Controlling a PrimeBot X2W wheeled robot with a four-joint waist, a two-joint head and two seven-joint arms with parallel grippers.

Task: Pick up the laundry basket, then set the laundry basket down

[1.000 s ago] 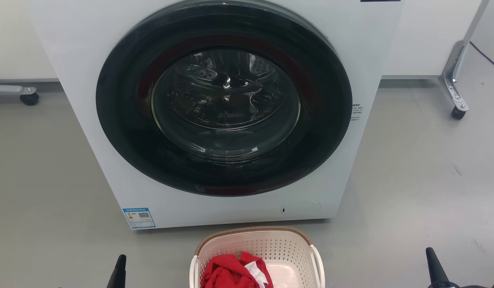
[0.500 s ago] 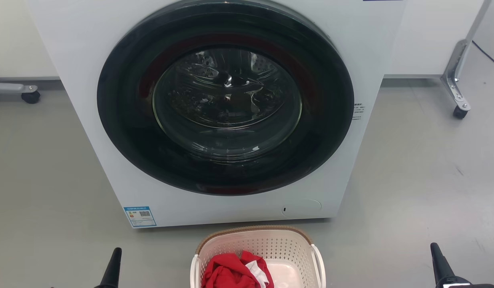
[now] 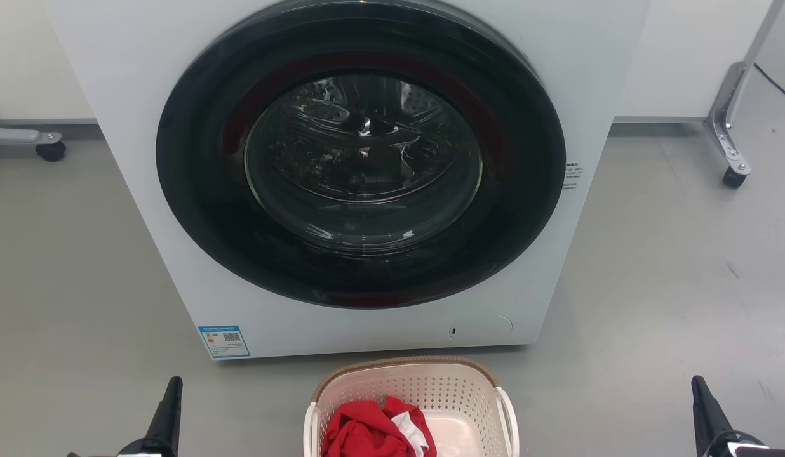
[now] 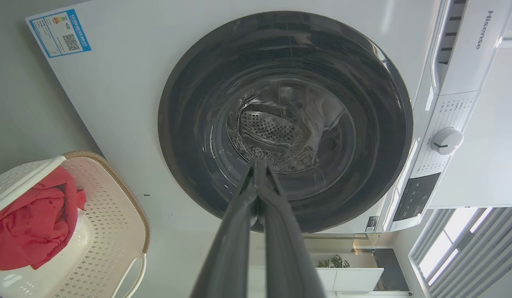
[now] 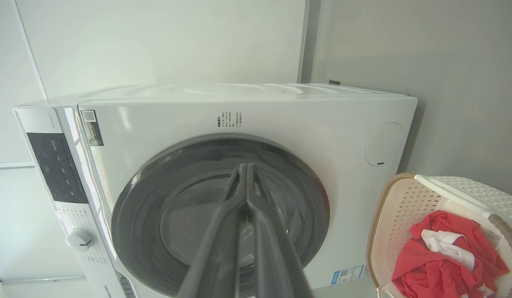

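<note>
- The cream-white perforated plastic laundry basket (image 3: 430, 390) with a brown woven-look rim stands on the grey floor (image 3: 653, 285). It is just in front of the white front-loading washing machine (image 3: 361, 158), between the two arms, and nothing touches it.
- The left pincer (image 3: 170, 403) and the right pincer (image 3: 702, 400) sit well out to either side of it. Each wrist view shows the two dark fingers pressed together at the tips, gripping nothing. Closed like this, neither can take a handle, so coming in without opening first would likely shove the basket rather than catch it.
- The white side handles (image 3: 508, 416) are thin loops. A finger that misses one could jam into the perforated wall or slip off, and a light plastic basket would probably skid on the smooth floor.
- If one side grips and lifts before the other, the basket may tilt. The crumpled red garment (image 3: 361, 435) heaped towards its left side could then slide or spill.
- The machine's front is close behind the far rim, so a forward push or swing risks knocking the basket against it.
- The bottom edge of the head view cuts off the near part of the basket, which makes the reach there hard to judge.
</note>
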